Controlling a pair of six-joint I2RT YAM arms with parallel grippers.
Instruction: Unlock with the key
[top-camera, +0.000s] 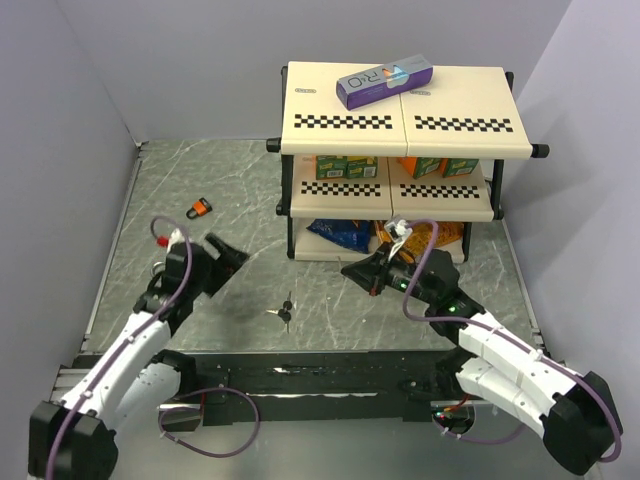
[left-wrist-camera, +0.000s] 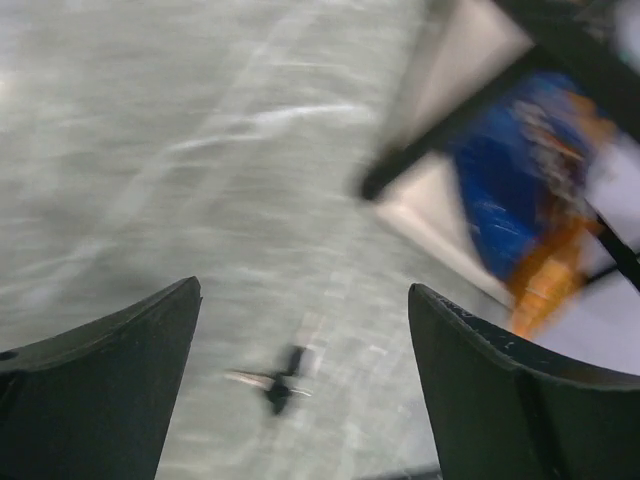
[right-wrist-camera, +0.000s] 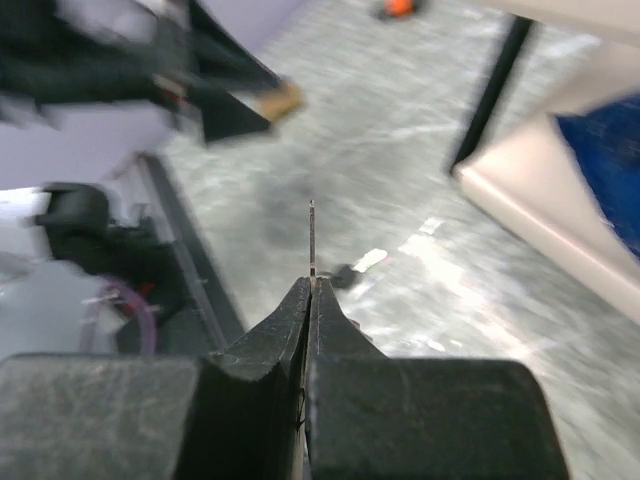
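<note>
A small orange-and-black padlock (top-camera: 200, 208) lies on the grey table at the far left; it also shows at the top of the right wrist view (right-wrist-camera: 398, 8). My right gripper (top-camera: 352, 270) (right-wrist-camera: 310, 285) is shut on a key, whose thin silver blade (right-wrist-camera: 311, 235) sticks straight out past the fingertips, above the table in front of the shelf. More keys with black heads (top-camera: 285, 313) (left-wrist-camera: 278, 385) lie on the table between the arms. My left gripper (top-camera: 232, 252) (left-wrist-camera: 305, 290) is open and empty, held above the table, left of those keys and nearer than the padlock.
A three-tier cream shelf rack (top-camera: 400, 130) stands at the back right, with a purple box (top-camera: 385, 85) on top, cartons on its middle shelf and snack bags (top-camera: 345, 232) under it. Grey walls enclose the table. A black rail runs along the near edge.
</note>
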